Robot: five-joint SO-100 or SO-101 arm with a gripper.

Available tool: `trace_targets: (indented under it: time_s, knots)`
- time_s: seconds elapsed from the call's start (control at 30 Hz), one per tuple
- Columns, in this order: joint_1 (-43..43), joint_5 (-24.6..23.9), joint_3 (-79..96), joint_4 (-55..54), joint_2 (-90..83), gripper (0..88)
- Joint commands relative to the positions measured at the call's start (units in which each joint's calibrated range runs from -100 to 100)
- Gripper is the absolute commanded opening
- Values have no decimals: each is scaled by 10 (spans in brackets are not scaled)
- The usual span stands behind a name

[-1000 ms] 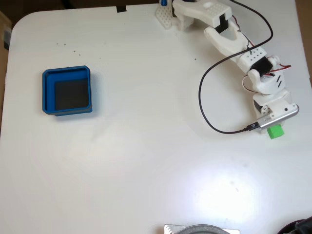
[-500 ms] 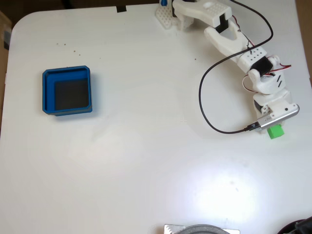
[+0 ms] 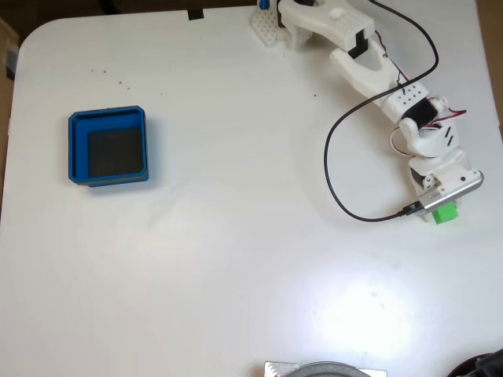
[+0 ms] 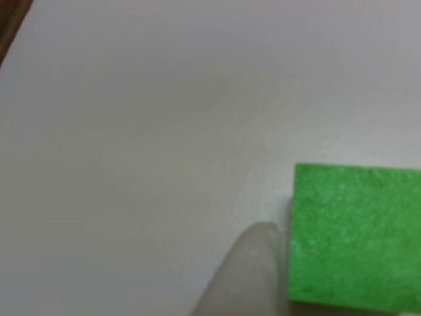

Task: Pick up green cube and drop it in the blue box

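Fixed view: end effector (image 3: 442, 206) nearly still over green cube (image 3: 446, 213) (grasp pending); jaw opening indeterminable; blue box (image 3: 108, 147) well apart.

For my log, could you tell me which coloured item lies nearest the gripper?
The green cube, small and right beside the gripper; the blue box sits far across the table.
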Motion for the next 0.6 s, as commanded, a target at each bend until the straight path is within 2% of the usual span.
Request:
trace_targets:
  time_s: [0.0,0.57]
  knots:
    - [-2,0,-41,-14,-9,262]
    - [-2,1,-34,-14,-10,262]
